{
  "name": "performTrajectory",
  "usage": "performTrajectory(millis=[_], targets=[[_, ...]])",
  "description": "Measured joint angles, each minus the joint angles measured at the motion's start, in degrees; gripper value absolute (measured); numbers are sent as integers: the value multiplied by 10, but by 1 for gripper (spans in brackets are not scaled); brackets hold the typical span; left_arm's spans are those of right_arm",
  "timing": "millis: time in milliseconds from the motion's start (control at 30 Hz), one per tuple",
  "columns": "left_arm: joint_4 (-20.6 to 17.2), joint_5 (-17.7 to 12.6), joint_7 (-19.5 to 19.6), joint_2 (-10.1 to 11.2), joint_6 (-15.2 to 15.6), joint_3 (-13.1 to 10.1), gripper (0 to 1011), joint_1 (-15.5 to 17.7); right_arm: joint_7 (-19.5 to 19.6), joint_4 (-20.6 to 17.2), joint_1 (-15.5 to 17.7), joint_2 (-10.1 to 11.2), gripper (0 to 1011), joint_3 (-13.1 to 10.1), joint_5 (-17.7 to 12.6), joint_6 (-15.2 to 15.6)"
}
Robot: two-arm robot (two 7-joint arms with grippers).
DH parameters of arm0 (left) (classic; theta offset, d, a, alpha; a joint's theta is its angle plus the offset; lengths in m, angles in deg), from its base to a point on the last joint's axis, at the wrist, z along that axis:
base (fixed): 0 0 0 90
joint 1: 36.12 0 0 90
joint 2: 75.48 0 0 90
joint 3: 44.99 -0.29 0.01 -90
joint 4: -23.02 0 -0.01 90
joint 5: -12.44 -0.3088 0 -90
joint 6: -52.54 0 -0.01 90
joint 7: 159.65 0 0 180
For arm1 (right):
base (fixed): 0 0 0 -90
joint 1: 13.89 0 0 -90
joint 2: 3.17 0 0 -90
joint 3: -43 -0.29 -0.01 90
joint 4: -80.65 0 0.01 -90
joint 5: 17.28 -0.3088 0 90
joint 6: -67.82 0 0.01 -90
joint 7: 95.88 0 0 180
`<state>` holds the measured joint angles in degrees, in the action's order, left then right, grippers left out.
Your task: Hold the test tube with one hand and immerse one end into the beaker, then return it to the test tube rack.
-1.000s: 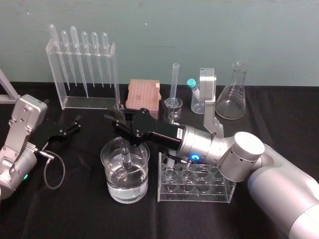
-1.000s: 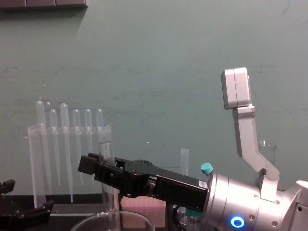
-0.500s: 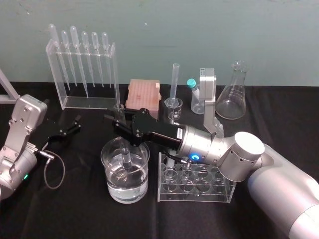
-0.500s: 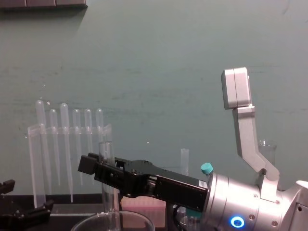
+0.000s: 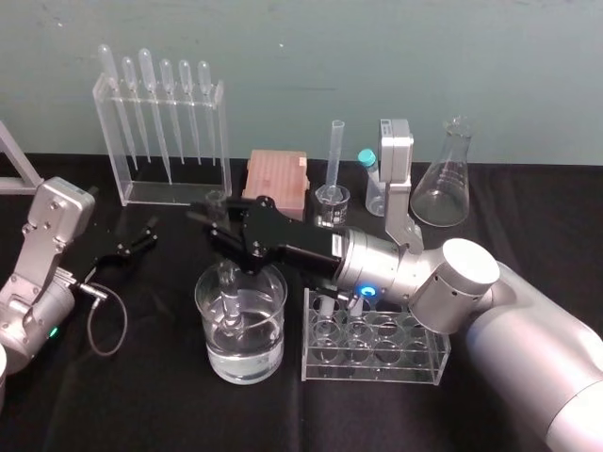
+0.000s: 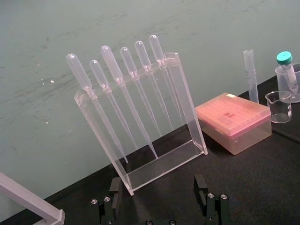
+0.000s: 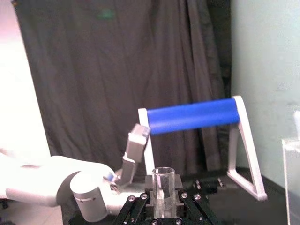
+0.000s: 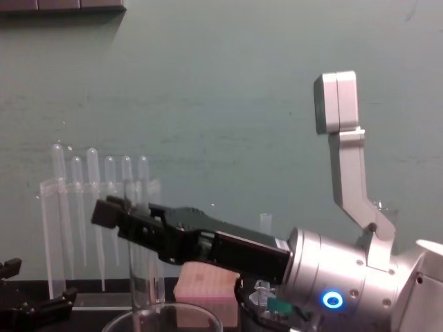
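As we judge it, the main danger is glass on glass. The test tube (image 5: 230, 299) stands nearly upright with its lower end under the water in the beaker (image 5: 273, 299). A sideways move toward the test tube rack (image 5: 375, 350), just right of the beaker, before the tube clears the rim could knock it against the wall and tip or spill the beaker. Pressing lower could strike the bottom, and smooth wet glass could slide in a loose hold. The right gripper (image 5: 222, 234) reaches in from the right above the beaker, its jaws clamped on the tube's upper part, with the lipped mouth standing clear above them. The left gripper (image 5: 135, 242) sits idle well to the left, fingers spread apart and holding nothing
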<state>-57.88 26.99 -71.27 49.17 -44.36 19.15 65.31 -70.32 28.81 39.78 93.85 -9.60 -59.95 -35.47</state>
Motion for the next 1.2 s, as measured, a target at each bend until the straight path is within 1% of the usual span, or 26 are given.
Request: performTrajectory(millis=[200, 233, 300, 333, 400, 433, 567, 667, 700, 733, 800, 867, 900, 967, 1000, 1100, 1133, 1200], targets=[[0, 0, 0, 0, 0, 0, 1000, 0, 0, -36, 3, 8, 225, 1, -2, -8], [0, 0, 0, 0, 0, 0, 1000, 0, 3, -50, 5, 12, 225, 1, -2, -10], [0, 0, 0, 0, 0, 0, 1000, 0, 9, -66, 7, 17, 225, 1, -1, -12], [0, 0, 0, 0, 0, 0, 1000, 0, 15, -84, 10, 23, 225, 1, 0, -16], [0, 0, 0, 0, 0, 0, 1000, 0, 23, -106, 14, 30, 225, 0, 1, -21], [0, 0, 0, 0, 0, 0, 1000, 0, 31, -125, 17, 37, 225, -2, 4, -28], [0, 0, 0, 0, 0, 0, 1000, 0, 49, -163, 25, 51, 225, -7, 11, -43], [0, 0, 0, 0, 0, 0, 1000, 0, 78, -210, 39, 72, 225, -19, 23, -64], [0, 0, 0, 0, 0, 0, 1000, 0, 86, -220, 43, 77, 225, -23, 26, -68], [0, 0, 0, 0, 0, 0, 1000, 0, 103, -239, 51, 86, 225, -30, 32, -74], [0, 0, 0, 0, 0, 0, 1000, 0, 123, -259, 62, 96, 225, -37, 41, -77], [0, 0, 0, 0, 0, 0, 1000, 0, 143, -277, 72, 107, 225, -44, 49, -78], [0, 0, 0, 0, 0, 0, 1000, 0, 160, -294, 81, 117, 225, -51, 57, -78], [0, 0, 0, 0, 0, 0, 1000, 0, 177, -311, 93, 128, 225, -59, 65, -77], [0, 0, 0, 0, 0, 0, 1000, 0, 196, -331, 108, 140, 225, -69, 73, -74], [0, 0, 0, 0, 0, 0, 1000, 0, 221, -356, 127, 155, 225, -82, 84, -71], [0, 0, 0, 0, 0, 0, 1000, 0, 239, -373, 143, 164, 225, -93, 91, -69], [0, 0, 0, 0, 0, 0, 1000, 0, 257, -392, 160, 173, 225, -105, 99, -68]])
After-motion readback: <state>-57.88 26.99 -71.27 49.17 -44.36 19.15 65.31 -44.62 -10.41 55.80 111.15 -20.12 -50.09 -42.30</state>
